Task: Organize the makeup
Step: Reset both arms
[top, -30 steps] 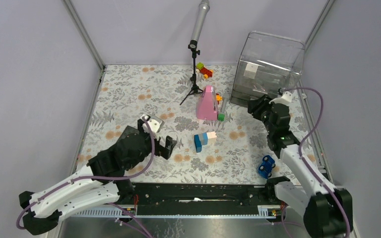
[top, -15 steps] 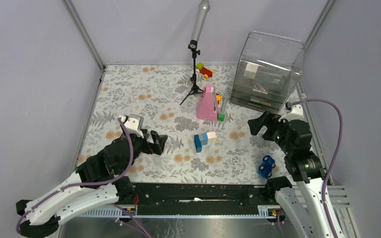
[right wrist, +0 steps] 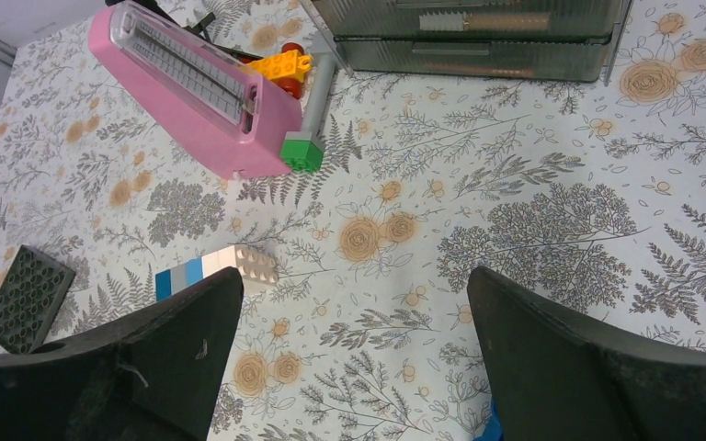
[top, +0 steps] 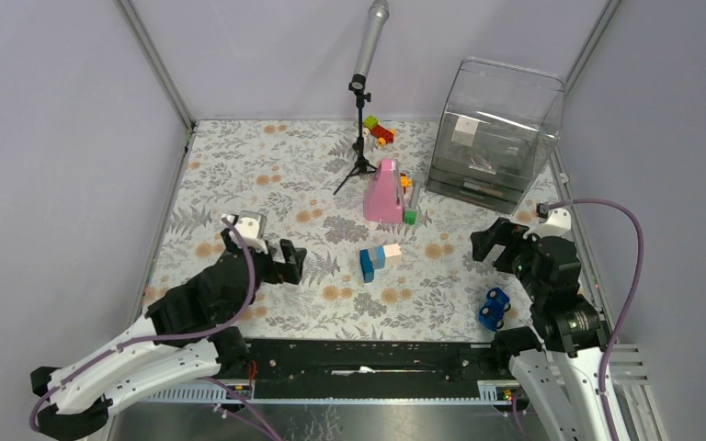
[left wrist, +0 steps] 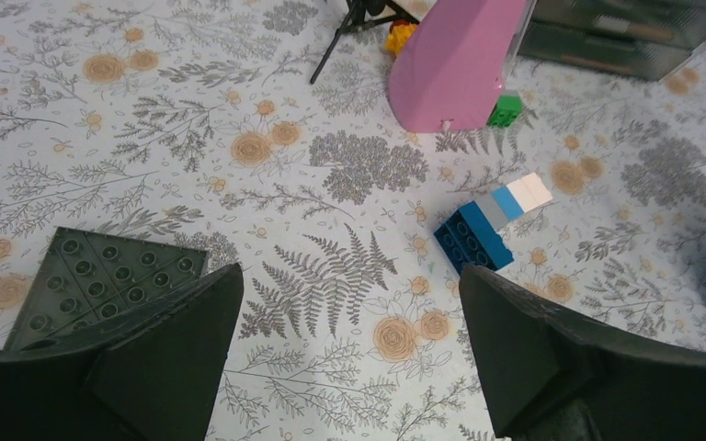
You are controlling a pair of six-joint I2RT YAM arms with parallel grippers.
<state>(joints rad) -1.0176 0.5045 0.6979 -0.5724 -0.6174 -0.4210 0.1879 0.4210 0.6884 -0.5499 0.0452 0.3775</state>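
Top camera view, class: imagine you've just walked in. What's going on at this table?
Two robot arms are at work, but neither is holding anything. The left hand hangs open over the floral-patterned table, with a dark square studded plate partly under one finger. The right hand is open too, in front of the clear plastic drawer unit. A tall pink plastic object, a blue-and-white block stack and a blue toy car sit loose on the table. The drawers' contents are too blurred to name.

No writing, label, brand, number or sign can be read in any of the views
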